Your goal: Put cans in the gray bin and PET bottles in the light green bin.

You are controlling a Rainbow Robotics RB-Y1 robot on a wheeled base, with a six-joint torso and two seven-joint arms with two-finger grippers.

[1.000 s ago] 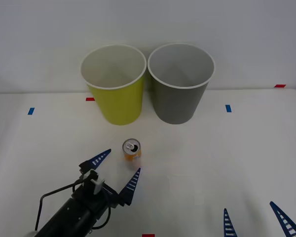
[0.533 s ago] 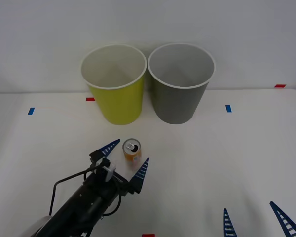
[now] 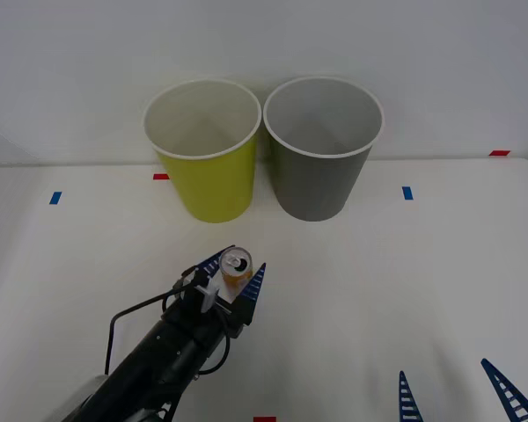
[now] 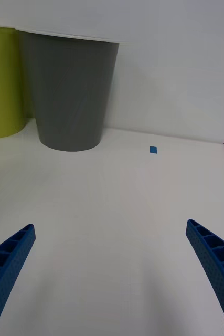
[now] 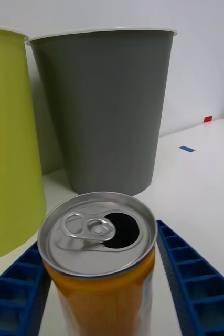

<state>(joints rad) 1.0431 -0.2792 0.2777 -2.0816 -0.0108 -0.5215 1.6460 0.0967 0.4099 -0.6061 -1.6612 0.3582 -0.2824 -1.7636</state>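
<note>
Fingers of our left gripper sit close on either side of the upright can, on the counter before the light green bin and gray bin. Our right gripper waits spread apart, near the counter's front edge.

Orange can upright on the table, silver top opened, tab flat, sitting between my left gripper's blue fingers, light green bin and gray bin upright side by side behind it, both white-rimmed
</note>
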